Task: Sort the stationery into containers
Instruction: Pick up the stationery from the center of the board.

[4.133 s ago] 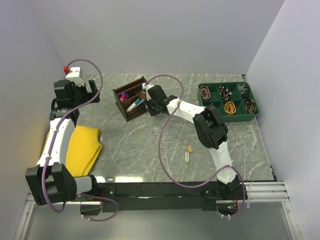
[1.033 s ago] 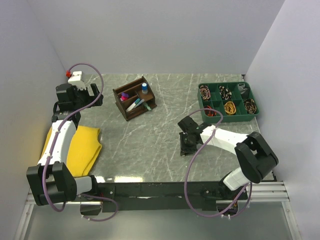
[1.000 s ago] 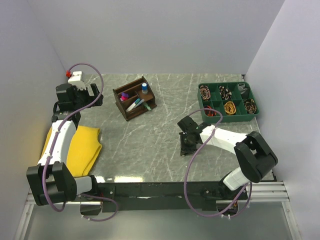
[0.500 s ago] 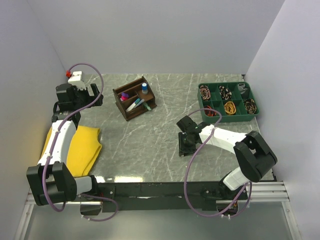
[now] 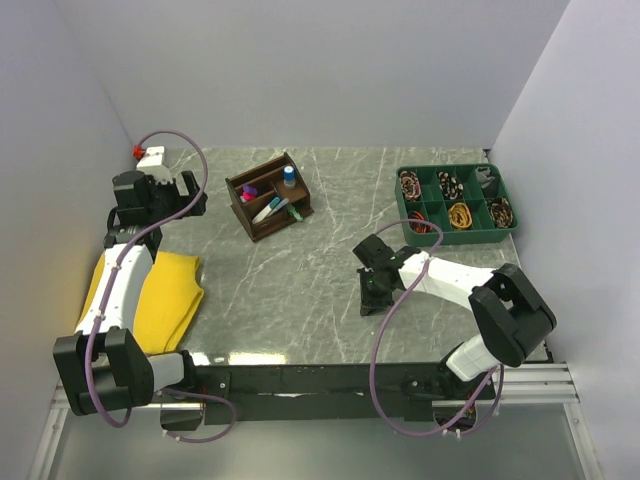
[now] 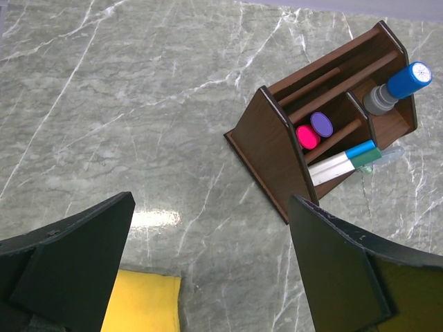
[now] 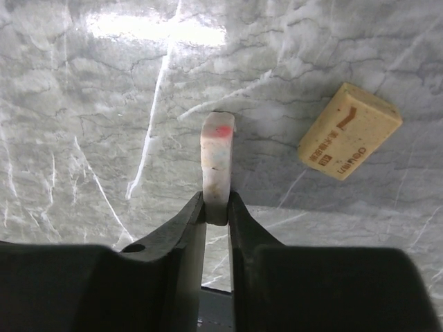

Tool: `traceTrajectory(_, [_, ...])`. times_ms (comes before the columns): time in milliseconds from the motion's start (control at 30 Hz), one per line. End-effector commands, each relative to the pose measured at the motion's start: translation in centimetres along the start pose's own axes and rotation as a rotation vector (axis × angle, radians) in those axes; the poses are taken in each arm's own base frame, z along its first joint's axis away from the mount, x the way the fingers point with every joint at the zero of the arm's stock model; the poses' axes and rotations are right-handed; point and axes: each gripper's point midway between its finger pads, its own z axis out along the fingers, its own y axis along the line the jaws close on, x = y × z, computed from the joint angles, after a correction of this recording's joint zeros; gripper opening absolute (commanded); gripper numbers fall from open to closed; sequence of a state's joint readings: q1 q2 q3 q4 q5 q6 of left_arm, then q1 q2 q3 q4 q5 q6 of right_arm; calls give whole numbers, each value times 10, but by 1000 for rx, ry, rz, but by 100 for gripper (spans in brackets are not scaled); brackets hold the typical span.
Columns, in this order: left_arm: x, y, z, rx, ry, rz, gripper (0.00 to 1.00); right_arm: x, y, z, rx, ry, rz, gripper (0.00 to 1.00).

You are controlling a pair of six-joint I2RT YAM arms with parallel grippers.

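Note:
The dark brown wooden organiser (image 5: 266, 196) stands at the back of the table and shows in the left wrist view (image 6: 277, 155). It holds a pink marker (image 6: 306, 136), a purple marker (image 6: 320, 123), a blue pen (image 6: 342, 160), a green-capped white marker (image 6: 360, 160) and a blue-capped cylinder (image 6: 399, 86). My right gripper (image 7: 217, 209) is shut on a white eraser (image 7: 217, 160) low over the table (image 5: 372, 297). A tan eraser (image 7: 349, 140) lies just to its right. My left gripper (image 5: 160, 190) is open and empty, high at the far left.
A green tray (image 5: 455, 232) with coiled items in its compartments sits at the back right. A yellow cloth (image 5: 165, 296) lies at the left edge, and shows in the left wrist view (image 6: 142, 301). The table's near edge is just below my right gripper.
My right gripper came from the organiser to the front middle of the table and is shut on the white eraser. The blue-capped cylinder now stands in the organiser. The left arm shifted slightly.

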State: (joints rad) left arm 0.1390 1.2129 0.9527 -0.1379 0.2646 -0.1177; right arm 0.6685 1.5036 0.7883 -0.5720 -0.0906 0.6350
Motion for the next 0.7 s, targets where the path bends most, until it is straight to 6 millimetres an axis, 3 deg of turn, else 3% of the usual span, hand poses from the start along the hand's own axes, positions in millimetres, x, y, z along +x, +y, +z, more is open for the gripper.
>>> traceTrajectory(0, [-15,-4,-7,12,-58,4,100,1,2,-4,-11,-13,-15,16])
traceTrajectory(100, [-15,-4,-7,9,-55,6,99,-7,3,-11,-7,-38,-58,0])
traceTrajectory(200, [-17,-1,-8,-4,-59,30,99,-28,14,-27,-27,-92,-174,0])
traceTrajectory(367, [-19,8,-12,-57,-62,59,99,-89,46,-54,-59,-236,-452,0])
traceTrajectory(467, [-22,9,-14,-68,-61,63,100,-115,61,-51,-63,-276,-591,0])
traceTrajectory(600, [-34,14,-17,-99,-72,66,99,-142,75,-25,-48,-278,-698,0])
traceTrajectory(667, [-42,15,-19,-109,-88,78,99,-164,89,-25,-52,-336,-721,0])
